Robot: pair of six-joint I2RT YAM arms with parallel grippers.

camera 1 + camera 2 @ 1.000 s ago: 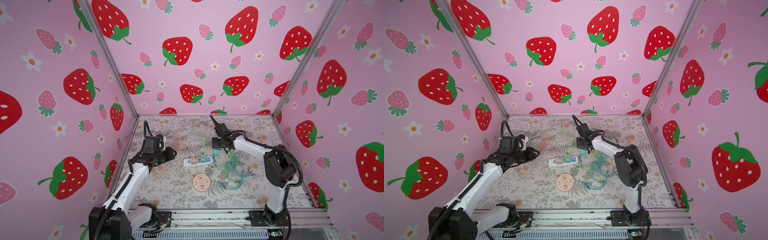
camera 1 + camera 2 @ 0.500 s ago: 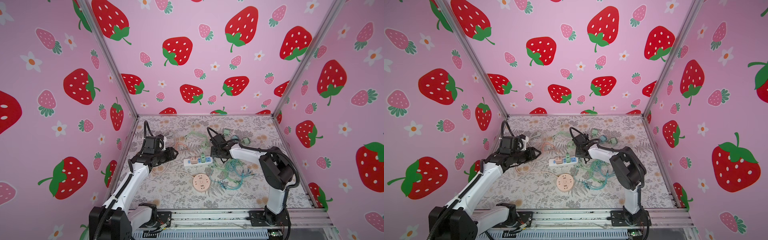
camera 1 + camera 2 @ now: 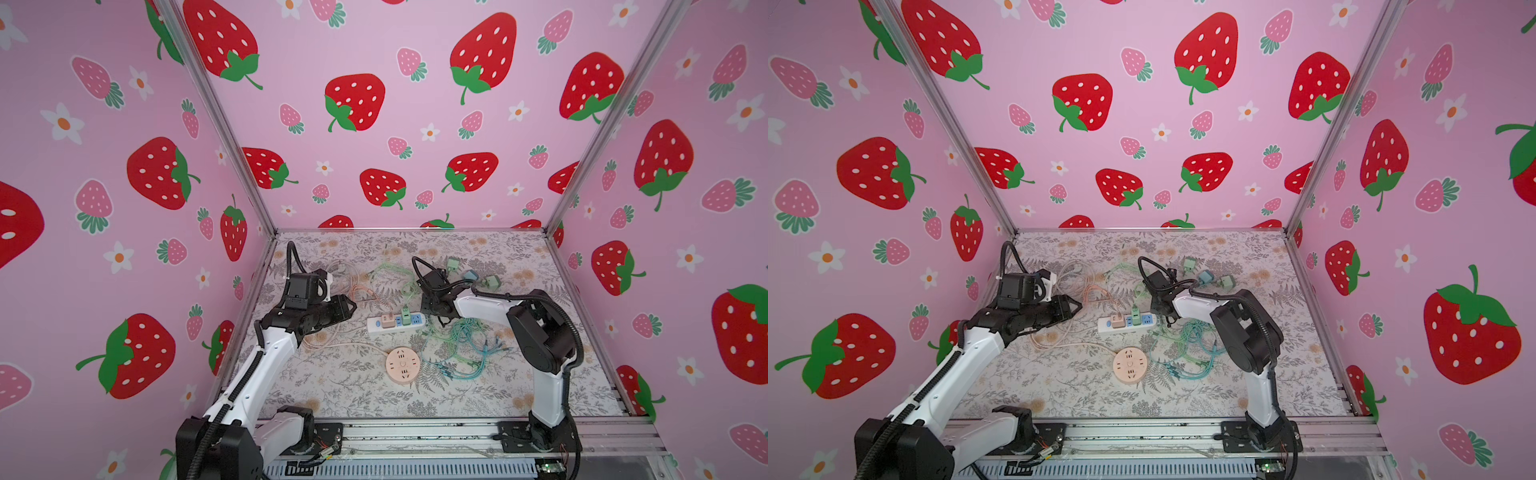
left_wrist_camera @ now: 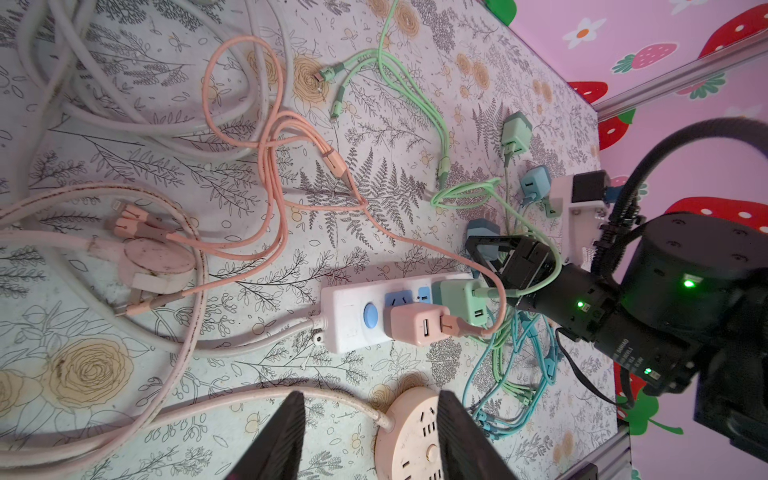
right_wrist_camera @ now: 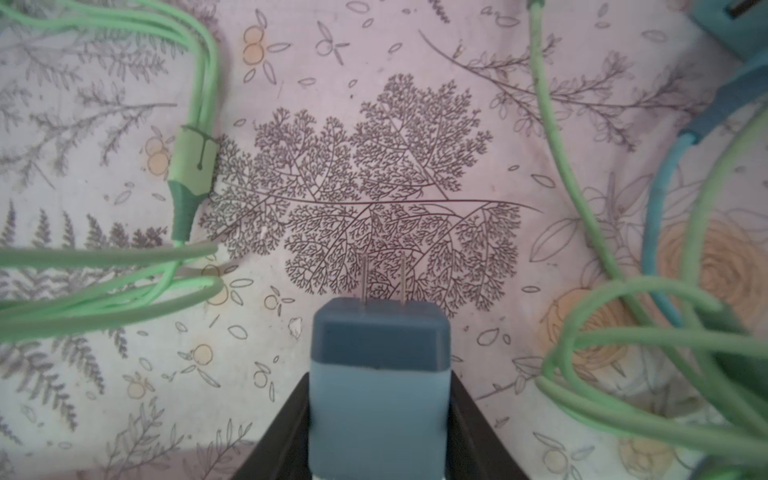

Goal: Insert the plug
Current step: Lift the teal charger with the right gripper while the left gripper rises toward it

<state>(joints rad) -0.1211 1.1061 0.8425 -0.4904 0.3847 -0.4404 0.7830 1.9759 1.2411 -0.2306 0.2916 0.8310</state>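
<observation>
Beside the socket end of the white power strip, we see the right gripper closed on the blue plug, whose two prongs point out over the floral mat. Near the strip's other end, the left gripper hangs with its jaws wide apart, holding nothing.

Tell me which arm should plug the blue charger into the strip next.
Right. The right hand grips the blue charger, prongs pointing out, close to the strip. The left hand is open and empty.
</observation>
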